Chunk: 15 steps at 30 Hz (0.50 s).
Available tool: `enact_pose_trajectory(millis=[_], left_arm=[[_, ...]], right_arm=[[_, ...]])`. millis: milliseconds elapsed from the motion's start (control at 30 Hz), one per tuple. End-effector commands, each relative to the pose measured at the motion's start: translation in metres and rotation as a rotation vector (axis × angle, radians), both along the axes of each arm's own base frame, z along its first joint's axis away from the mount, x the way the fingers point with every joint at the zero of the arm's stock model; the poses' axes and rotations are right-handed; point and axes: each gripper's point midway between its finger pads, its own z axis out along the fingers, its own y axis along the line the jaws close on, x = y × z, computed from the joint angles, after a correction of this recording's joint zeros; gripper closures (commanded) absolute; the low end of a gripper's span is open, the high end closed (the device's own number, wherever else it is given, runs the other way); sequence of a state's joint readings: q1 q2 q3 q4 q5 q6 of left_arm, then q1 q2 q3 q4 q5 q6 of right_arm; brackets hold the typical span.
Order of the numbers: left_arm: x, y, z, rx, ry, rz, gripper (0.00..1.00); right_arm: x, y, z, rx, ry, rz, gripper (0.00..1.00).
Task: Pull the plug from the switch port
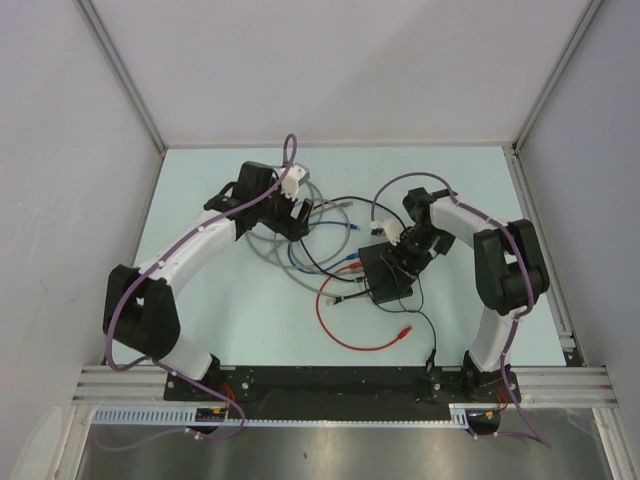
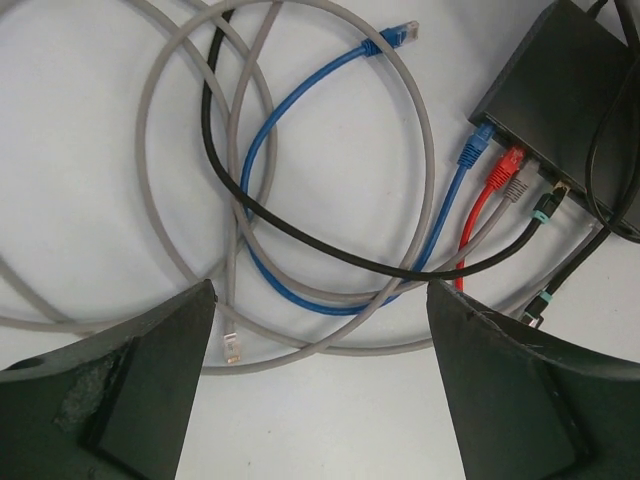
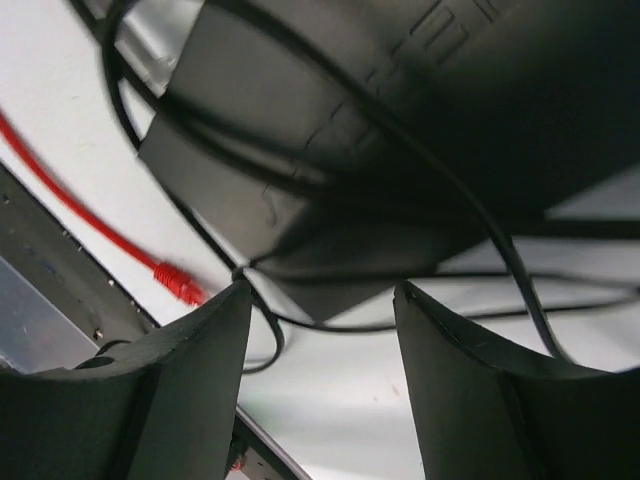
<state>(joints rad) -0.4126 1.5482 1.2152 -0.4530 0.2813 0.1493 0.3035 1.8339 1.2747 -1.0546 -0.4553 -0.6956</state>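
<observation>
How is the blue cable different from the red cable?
The blue cable is blue, and the red cable is red. The blue cable curls in a loop on the left side of the switch, while the red cable loops toward the arms' bases. Both have one end plugged into the switch, side by side, and the other end lying loose on the table.

Bright, even overhead light; soft shadows; right wrist view close and blurred.
</observation>
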Motion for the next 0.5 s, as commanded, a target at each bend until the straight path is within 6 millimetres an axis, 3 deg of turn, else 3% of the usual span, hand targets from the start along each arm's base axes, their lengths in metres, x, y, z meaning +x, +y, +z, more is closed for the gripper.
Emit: enact_pose_trajectory(millis=[0, 133, 367, 467], left_arm=[[-0.001, 0.013, 0.037, 0.011, -0.130, 0.014, 0.07], [-0.007, 0.018, 0.041, 0.021, -0.146, 0.009, 0.07], [-0.015, 0.027, 0.037, 0.064, -0.156, -0.009, 0.07], [-0.018, 0.027, 0.033, 0.067, -0.146, -0.020, 0.07]], right_arm=[[0.006, 0.000, -0.020, -0.088, 0.007, -0.048, 0.36], [-0.004, 0.008, -0.024, -0.087, 0.049, -0.041, 0.36], [-0.027, 0.060, -0.016, -0.007, 0.031, 0.142, 0.36], [-0.021, 0.078, -0.009, 0.064, 0.001, 0.205, 0.35]])
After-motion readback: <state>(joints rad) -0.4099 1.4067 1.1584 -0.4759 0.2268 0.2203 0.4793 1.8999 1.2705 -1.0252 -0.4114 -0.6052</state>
